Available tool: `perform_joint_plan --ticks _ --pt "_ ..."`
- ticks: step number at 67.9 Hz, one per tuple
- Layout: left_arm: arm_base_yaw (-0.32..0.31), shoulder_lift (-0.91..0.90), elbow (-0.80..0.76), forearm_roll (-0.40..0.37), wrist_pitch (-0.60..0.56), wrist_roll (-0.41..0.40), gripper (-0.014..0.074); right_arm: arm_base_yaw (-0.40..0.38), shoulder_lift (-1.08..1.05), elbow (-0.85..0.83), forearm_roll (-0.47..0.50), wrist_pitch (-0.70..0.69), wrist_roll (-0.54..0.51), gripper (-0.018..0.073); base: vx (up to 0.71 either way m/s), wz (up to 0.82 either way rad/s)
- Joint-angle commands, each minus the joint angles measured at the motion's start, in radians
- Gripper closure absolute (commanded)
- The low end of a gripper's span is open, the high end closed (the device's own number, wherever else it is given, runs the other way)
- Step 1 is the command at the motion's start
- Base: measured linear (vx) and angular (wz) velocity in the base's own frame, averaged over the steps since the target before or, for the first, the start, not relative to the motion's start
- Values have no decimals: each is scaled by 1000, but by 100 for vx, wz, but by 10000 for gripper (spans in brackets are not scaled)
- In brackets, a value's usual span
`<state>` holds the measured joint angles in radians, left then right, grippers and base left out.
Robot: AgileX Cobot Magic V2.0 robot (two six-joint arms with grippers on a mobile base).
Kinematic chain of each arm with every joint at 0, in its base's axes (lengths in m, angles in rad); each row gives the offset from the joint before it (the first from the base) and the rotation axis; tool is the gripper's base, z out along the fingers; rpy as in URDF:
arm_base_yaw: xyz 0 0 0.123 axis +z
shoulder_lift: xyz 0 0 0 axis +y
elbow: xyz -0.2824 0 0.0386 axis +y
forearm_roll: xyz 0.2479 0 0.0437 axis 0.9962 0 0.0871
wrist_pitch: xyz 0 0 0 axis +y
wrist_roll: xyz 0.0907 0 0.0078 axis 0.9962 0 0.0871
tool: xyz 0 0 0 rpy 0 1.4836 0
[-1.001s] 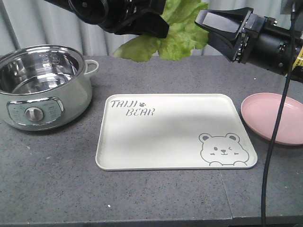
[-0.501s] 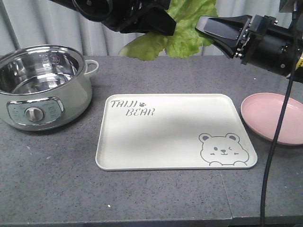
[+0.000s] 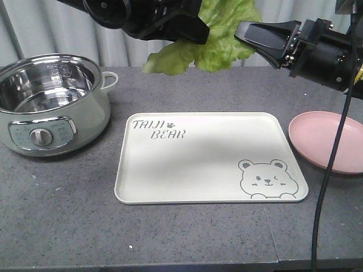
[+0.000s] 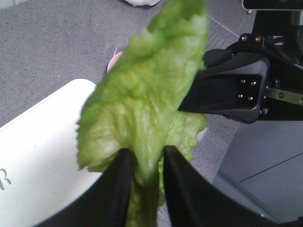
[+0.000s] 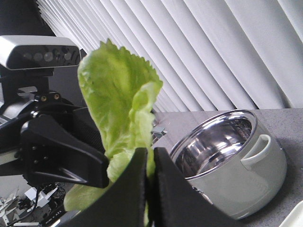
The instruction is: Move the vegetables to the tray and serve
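- Lettuce leaf (image 4: 151, 94): bright green, crinkled, with a paler rib. It stands upright and fills the middle of the view, slightly blurred.
- Left gripper (image 4: 146, 161): two black fingers (image 4: 118, 189) at the near edge, parted on either side of the leaf's lower stem.
- Right gripper (image 4: 194, 99): a black body with screws, on the right. Its tapered tip meets the leaf's right edge, and the contact itself is hidden behind the leaf.
- Tray (image 4: 42, 137): cream with a rounded corner, lower left, bearing a fragment of grey lettering.
- Pink plate (image 4: 115, 59): a sliver showing behind the leaf's left edge.
- Table (image 4: 57, 42): a grey speckled surface, far left.
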<state>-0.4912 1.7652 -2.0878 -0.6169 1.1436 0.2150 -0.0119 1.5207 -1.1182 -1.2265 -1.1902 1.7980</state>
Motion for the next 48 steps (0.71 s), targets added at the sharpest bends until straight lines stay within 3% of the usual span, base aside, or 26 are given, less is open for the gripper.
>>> perform_joint_plan --ticks 1,11,19,28,48 --pt "-4 -46 -22 -51 -43 5 258 0 -35 -35 62 -99 -13 565 0 0" --pt "-3 -46 -22 -26 -16 4 123 -1 -38 -35 70 -97 -13 565 0 0" --pt "-3 -52 -22 58 10 -6 115 -13 -46 -43 91 -75 -15 565 0 0" --pt "-3 -67 -22 182 28 -45 120 -84 -58 -96 67 -47 30 565 0 0" --pt "-3 -83 -22 424 72 -83 136 -354 -58 -235 -216 -15 235 565 0 0"
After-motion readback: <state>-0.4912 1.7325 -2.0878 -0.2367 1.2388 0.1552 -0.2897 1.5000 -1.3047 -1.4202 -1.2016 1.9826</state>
